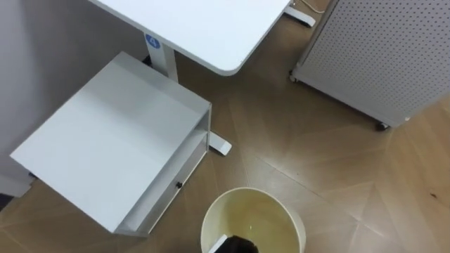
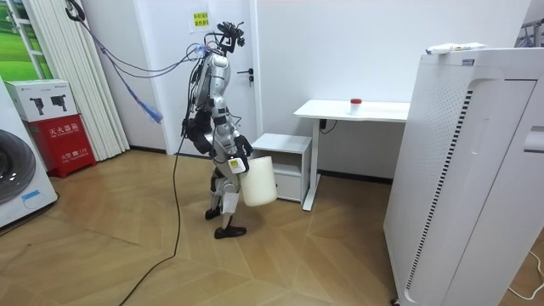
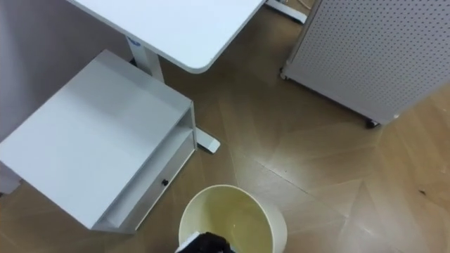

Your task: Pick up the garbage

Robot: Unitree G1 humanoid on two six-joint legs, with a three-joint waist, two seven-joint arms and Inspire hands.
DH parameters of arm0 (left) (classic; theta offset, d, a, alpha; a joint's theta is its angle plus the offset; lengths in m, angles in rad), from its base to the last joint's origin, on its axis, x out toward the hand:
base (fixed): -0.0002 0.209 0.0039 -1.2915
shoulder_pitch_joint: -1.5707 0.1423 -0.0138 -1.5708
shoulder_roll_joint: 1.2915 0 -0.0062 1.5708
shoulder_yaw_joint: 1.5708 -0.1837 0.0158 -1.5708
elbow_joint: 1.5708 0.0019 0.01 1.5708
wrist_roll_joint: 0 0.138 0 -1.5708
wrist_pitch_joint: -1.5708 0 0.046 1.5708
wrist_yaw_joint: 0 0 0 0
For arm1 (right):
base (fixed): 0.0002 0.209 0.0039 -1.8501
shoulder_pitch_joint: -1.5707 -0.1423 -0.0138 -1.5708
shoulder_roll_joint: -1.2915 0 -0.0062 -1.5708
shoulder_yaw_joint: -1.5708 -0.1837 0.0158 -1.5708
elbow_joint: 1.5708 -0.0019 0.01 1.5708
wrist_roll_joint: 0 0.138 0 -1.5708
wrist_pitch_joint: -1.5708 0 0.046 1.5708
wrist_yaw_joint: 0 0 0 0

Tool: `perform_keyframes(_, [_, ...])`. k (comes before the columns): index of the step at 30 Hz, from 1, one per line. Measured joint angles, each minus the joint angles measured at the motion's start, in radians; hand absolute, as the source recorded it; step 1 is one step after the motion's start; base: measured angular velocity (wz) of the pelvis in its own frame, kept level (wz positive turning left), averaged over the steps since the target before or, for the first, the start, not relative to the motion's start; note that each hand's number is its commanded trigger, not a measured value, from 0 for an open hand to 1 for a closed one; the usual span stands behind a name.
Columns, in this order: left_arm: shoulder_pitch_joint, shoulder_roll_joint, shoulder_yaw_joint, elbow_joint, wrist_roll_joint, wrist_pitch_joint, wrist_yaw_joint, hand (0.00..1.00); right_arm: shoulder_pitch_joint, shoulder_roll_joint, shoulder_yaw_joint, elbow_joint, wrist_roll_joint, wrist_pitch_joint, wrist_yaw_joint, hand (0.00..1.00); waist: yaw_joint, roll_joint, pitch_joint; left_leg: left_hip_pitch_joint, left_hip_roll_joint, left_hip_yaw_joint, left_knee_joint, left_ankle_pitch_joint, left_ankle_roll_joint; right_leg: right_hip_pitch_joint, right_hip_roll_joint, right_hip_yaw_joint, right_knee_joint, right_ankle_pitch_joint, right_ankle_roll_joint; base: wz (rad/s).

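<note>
Right hand (image 1: 240, 245) at bin (image 1: 278, 215) near rim, grip unreadable. You're in carry step, beside desk (image 2: 382, 110). Next: open left hand, likely to drop garbage into bin.

Bright, even indoor light falls on the white rectangular worktop (image 1: 204, 28), which looks uniformly pale. Beyond the worktop's rounded corner, the brown wooden parquet floor (image 1: 316, 161) carries a soft, pale sheen. Close under the worktop's edge the floor darkens into a faint, diffuse shadow.
</note>
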Motion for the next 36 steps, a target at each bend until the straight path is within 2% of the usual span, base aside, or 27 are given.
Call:
perform_keyframes(1, [0.006,0.000,0.000,0.000,0.004,0.000,0.000,0.00,0.002,0.002,0.000,0.003,-0.001,0.000,0.000,1.00,0.002,0.001,-0.0049,0.001,-0.001,0.000,0.000,0.000,0.000,0.001,0.000,-0.001,0.000,0.000,0.000,0.00])
perform_keyframes(3, [0.017,0.000,0.000,0.000,0.008,0.000,0.000,0.00,0.004,0.004,0.000,0.006,-0.001,0.000,0.000,1.00,0.003,0.000,-0.0090,0.005,-0.001,0.001,0.000,0.000,0.000,0.005,0.000,-0.001,0.000,0.000,0.000,0.00])
perform_keyframes(8, [0.023,0.000,0.002,0.000,0.028,0.000,0.003,0.00,0.007,0.005,-0.001,0.006,-0.006,-0.001,0.000,1.00,0.003,0.000,-0.0092,0.012,0.001,0.004,0.008,0.000,0.000,0.011,-0.002,0.000,0.000,0.001,0.000,0.00])
perform_keyframes(14, [0.021,0.000,0.004,-0.007,0.146,0.000,0.022,0.00,0.009,0.005,0.002,0.006,-0.002,-0.003,0.000,1.00,0.003,0.000,-0.0092,0.012,0.001,0.004,0.009,0.000,0.000,0.011,0.000,-0.002,0.002,0.003,-0.002,0.00])
perform_keyframes(20, [0.021,0.002,0.030,-0.006,0.313,0.000,0.108,0.00,0.015,0.004,0.009,0.005,0.002,-0.015,0.000,1.00,0.007,0.001,-0.0087,0.011,0.008,0.006,0.005,0.000,0.000,0.012,0.003,-0.002,-0.003,0.006,-0.002,0.00])
perform_keyframes(25, [0.022,0.002,0.055,-0.019,0.406,-0.006,0.173,0.00,0.041,-0.011,0.006,-0.018,-0.005,-0.032,0.001,1.00,0.031,0.009,-0.0077,0.009,0.012,0.006,0.005,0.000,0.000,0.013,0.007,-0.004,-0.006,0.006,-0.003,0.00])
perform_keyframes(29, [0.022,0.005,0.078,-0.034,0.457,-0.009,0.225,0.00,0.042,-0.016,0.000,-0.023,-0.004,-0.034,0.002,1.00,0.033,0.019,-0.0078,0.009,0.011,0.006,0.006,0.000,0.000,0.010,0.004,-0.004,-0.001,0.006,-0.004,0.00])
perform_keyframes(34, [0.025,0.010,0.086,-0.041,0.475,-0.030,0.291,0.00,0.045,-0.022,0.002,-0.023,0.003,-0.037,0.007,1.00,0.038,0.024,-0.0087,0.011,0.007,0.006,0.011,0.000,0.000,0.010,-0.001,-0.005,0.008,0.006,-0.004,0.00])
perform_keyframes(36, [0.040,0.021,0.085,-0.061,0.479,-0.037,0.303,0.00,0.048,-0.028,-0.001,-0.023,0.004,-0.037,0.013,1.00,0.041,0.025,-0.0089,0.011,0.000,0.003,0.015,0.000,0.000,0.011,-0.002,-0.005,0.008,0.006,-0.004,0.00])
